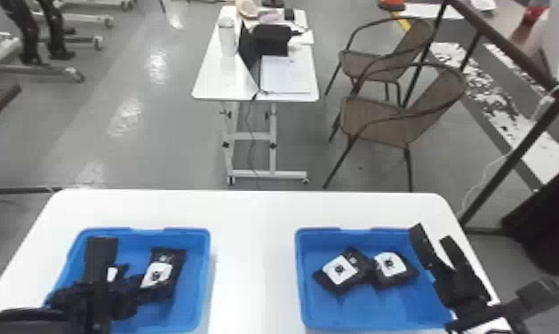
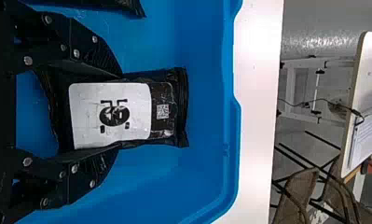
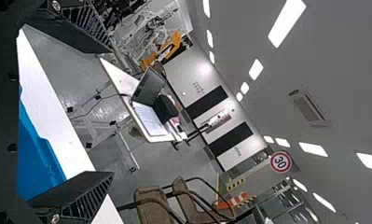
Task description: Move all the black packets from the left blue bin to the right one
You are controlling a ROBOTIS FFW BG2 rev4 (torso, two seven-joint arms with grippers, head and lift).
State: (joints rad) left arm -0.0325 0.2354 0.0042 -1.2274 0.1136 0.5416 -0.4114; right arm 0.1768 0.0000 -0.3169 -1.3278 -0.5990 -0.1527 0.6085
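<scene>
In the head view my left gripper (image 1: 138, 288) is low in the left blue bin (image 1: 206, 275), at a black packet (image 1: 157, 274) with a white label. The left wrist view has the fingers of my left gripper (image 2: 118, 111) closing on both long sides of this packet (image 2: 162, 126). Part of another black packet (image 2: 127, 5) lies beside it at the picture's top. Two black packets, one on the left (image 1: 342, 270) and one on the right (image 1: 391, 268), lie in the right blue bin (image 1: 299, 275). Over that bin's right rim, my right gripper (image 1: 431, 248) is open; the right wrist view shows empty space between this gripper's (image 3: 111, 112) fingers.
Both bins stand on a white table (image 1: 256, 248), with a strip of tabletop between them. Beyond it are a smaller white table (image 1: 229, 84) with items on it and two brown chairs (image 1: 380, 120). A dark metal frame (image 1: 491, 195) rises past the right edge.
</scene>
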